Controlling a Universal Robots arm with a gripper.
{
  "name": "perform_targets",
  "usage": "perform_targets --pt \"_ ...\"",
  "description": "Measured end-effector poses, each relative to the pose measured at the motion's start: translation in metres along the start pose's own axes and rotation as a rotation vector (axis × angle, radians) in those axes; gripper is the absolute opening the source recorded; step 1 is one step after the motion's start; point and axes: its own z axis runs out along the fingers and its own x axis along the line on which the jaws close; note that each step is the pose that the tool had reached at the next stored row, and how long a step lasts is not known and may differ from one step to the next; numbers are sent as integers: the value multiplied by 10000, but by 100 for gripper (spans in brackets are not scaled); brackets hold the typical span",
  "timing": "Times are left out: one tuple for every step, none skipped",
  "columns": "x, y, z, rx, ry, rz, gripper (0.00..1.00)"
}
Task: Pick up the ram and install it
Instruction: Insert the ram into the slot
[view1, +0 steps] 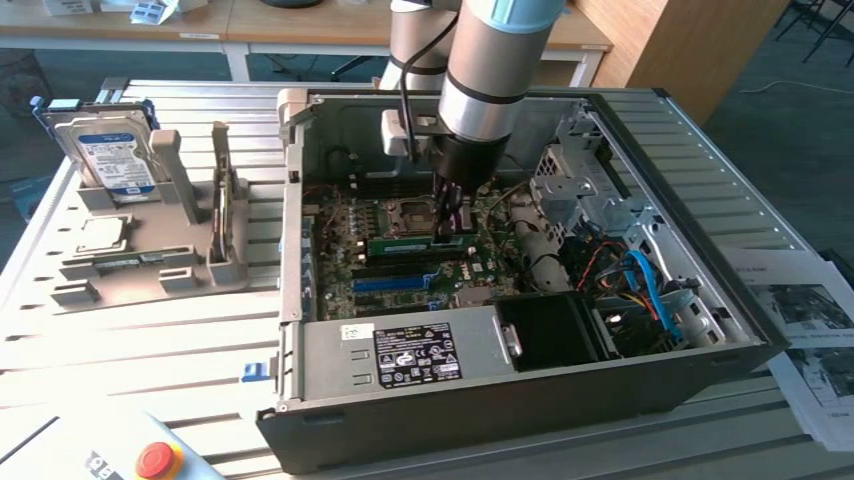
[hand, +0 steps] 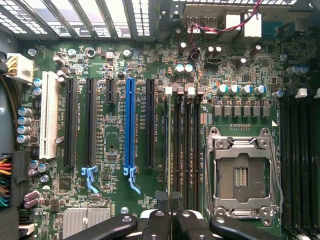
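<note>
The slatted metal counter (view1: 160, 330) carries an open computer case (view1: 534, 400), laid on its side so that the motherboard (view1: 350, 272) faces up and can be reached from above. Outside the case, on the exterior view's left, a grey rack (view1: 187, 225) props a hard drive (view1: 114, 160) upright, and a square silver processor chip (view1: 104, 232) lies flat in front of it. The parts appear to be staged there so each can be picked cleanly.

The arm (view1: 487, 70) comes straight down into the middle of the case, probably because a memory stick has to enter its slot vertically. Inside the case, the empty processor socket (hand: 242, 172) sits with black memory slots (hand: 187, 150) just beside it, and a long blue slot (hand: 130, 120) lies further off.

The ram (view1: 400, 241) is inside the case, a green stick standing on its long edge just beside the socket and lined up along the memory slots. The jaws are drawn nearly together and appear to pinch the stick's top edge near one end. A thin board needs only a narrow grip, and holding it by the edge keeps its contacts pointing down. Whether it is fully seated I cannot tell.
</note>
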Motion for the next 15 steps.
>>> perform_targets --pt "0 -1 0 -5 0 1 12" --pt "0 -1 0 -7 0 3 12" --pt "0 -1 0 -10 1 4 12" --pt "0 -1 0 -11 0 4 12" --pt "0 -2 0 -11 0 3 12" --pt "0 -2 0 -11 0 3 12" --pt "0 -2 0 -11 1 2 12" --pt "0 -2 0 -10 0 3 12" --pt "0 -2 0 -11 0 2 12" --pt "0 -2 0 -11 0 3 12" --pt "0 -2 1 -18 0 2 12" --pt "0 -3 4 -37 -3 2 12" --pt "0 -3 7 -71 -8 1 12" --pt "0 -3 10 -117 -17 3 12" --pt "0 -3 14 -150 -27 4 12"
